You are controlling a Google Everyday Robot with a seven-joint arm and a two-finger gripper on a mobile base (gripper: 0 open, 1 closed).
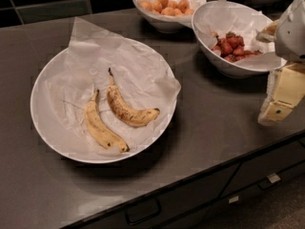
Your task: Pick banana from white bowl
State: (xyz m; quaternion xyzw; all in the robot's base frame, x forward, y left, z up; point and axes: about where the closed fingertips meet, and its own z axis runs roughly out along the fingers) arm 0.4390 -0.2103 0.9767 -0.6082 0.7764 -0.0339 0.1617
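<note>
The wide, shallow white bowl (47,128), lined with crumpled white paper, sits on the left of the dark counter. The curved, brown-freckled banana (126,108) lies in its middle, stem pointing to the back. A paler, straighter banana (101,127) lies just left of it, close alongside. My gripper (272,114) hangs at the right edge of the view, pointing down above the counter. It is well to the right of the bowl and touches neither banana.
A smaller white bowl of red pieces (234,46) stands at the back right, just behind my gripper. A bowl of orange balls (167,5) stands behind it in the middle. The counter's front edge (200,171) runs above drawers.
</note>
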